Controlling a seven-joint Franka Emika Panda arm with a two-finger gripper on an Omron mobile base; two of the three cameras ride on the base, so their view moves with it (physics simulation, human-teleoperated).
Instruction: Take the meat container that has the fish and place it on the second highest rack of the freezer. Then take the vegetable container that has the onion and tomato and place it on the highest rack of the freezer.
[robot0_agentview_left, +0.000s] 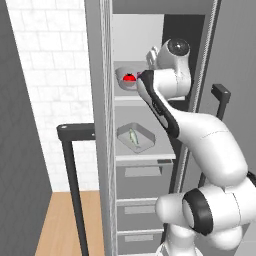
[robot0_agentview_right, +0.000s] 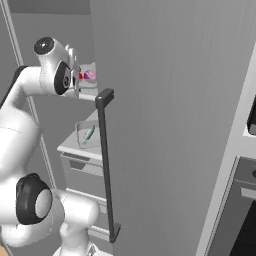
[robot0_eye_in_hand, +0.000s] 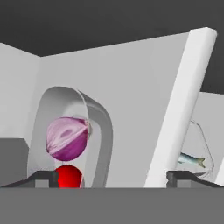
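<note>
Resting on two freezer shelves, both containers sit loaded

Standing open, the freezer (robot0_agentview_left: 102, 150) shows a white interior with two flat shelves above grey drawers. On the highest rack (robot0_agentview_left: 131, 98) sits the vegetable container (robot0_agentview_left: 125, 77), a pale tub set back from the shelf's front edge. Inside it lie the tomato (robot0_agentview_left: 130, 77), red and glossy, and the onion (robot0_eye_in_hand: 67, 138), purple-magenta; in the hand view the two touch or nearly touch, the onion appearing above the tomato, and the tub's curved wall rises around both.

One shelf down, the second highest rack (robot0_agentview_left: 145, 156) carries the meat container (robot0_agentview_left: 135, 137), a shallow clear tray set near the middle of that shelf. The fish (robot0_agentview_left: 132, 136) lies inside it, slender and silvery-green, much shorter than the tray and roughly centred in it.

The gripper (robot0_eye_in_hand: 112, 176) is at the front edge of the top shelf, pointing at the vegetable container. Its jaws stand wide apart with nothing between them; the two dark fingertips (robot0_eye_in_hand: 43, 176) show on either side of the tub's near end, and whether they touch it cannot be told
</note>
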